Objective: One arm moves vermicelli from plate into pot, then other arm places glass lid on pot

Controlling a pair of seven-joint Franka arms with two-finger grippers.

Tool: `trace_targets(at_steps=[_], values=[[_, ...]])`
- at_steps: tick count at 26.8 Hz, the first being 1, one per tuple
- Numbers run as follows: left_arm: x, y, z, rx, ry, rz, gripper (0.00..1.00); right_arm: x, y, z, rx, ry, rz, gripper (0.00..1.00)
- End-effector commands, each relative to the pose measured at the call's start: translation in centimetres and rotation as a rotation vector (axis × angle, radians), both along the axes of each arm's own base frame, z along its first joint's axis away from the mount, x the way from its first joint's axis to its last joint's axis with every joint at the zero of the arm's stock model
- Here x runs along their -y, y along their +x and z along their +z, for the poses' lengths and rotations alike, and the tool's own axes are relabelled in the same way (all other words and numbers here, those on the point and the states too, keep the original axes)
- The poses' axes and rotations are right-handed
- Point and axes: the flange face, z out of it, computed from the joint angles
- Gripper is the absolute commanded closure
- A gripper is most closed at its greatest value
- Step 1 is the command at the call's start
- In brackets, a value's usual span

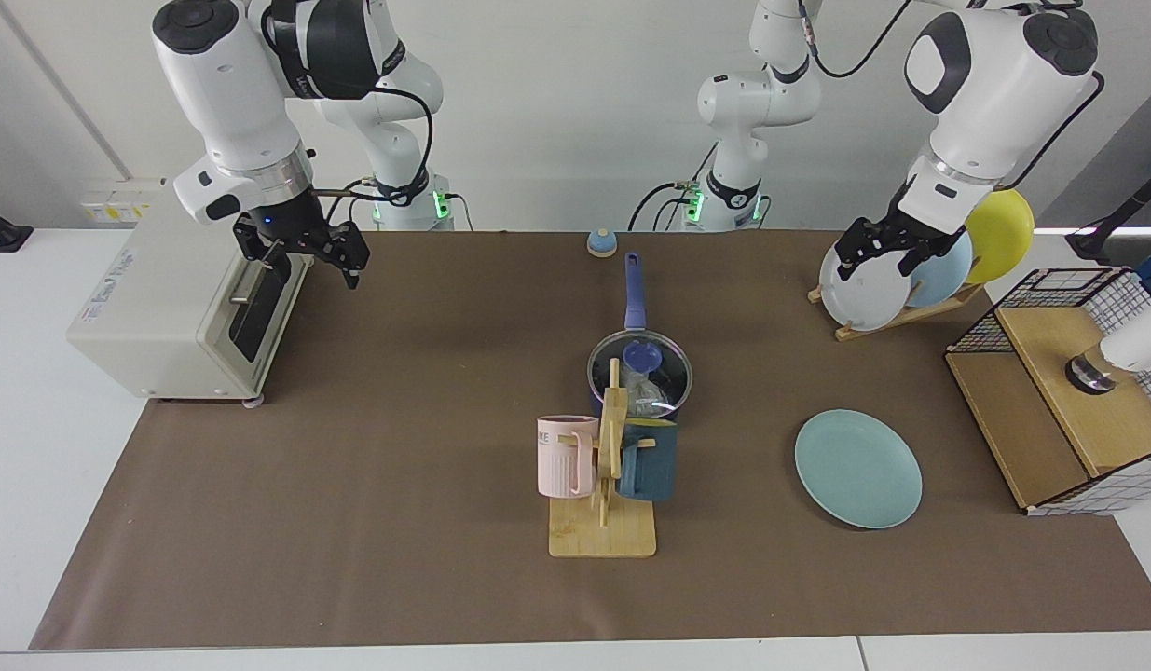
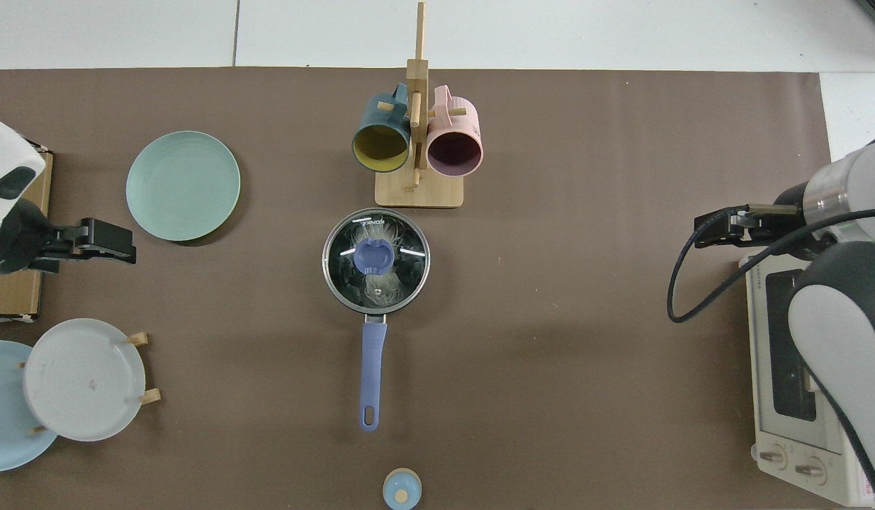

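Right gripper (image 1: 300, 252), fingers spread and empty, hangs above the brown mat's (image 2: 550, 354) edge beside the toaster oven (image 1: 174, 308). The glass lid (image 2: 375, 259) sits on the pot (image 2: 370, 340) at mat centre, vermicelli (image 2: 380, 287) inside. The plate (image 2: 183, 185) lies bare. Left gripper (image 1: 881, 250) waits, fingers apart, before the plate rack (image 1: 897, 312).

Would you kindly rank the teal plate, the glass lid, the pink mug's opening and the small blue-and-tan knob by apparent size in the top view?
1. Teal plate
2. Glass lid, nearly as wide; it sits higher on the pot, so nearer the camera, leaving this order unsure
3. Pink mug opening
4. Small knob
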Motion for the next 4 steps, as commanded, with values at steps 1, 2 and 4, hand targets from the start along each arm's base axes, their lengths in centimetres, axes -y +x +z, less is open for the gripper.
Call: trace_targets(at_steps=[1,2,4], values=[[-0.19,-0.47,0.42,0.009,0.000,-0.006,0.00,0.40,0.00,-0.12,0.014,0.014,0.013,0.01],[-0.19,-0.48,0.35,0.008,0.000,-0.006,0.00,0.49,0.00,-0.12,0.014,0.014,0.013,0.01],[-0.19,-0.50,0.50,0.011,0.000,-0.006,0.00,0.49,-0.03,-0.21,0.011,0.014,0.016,0.01]])
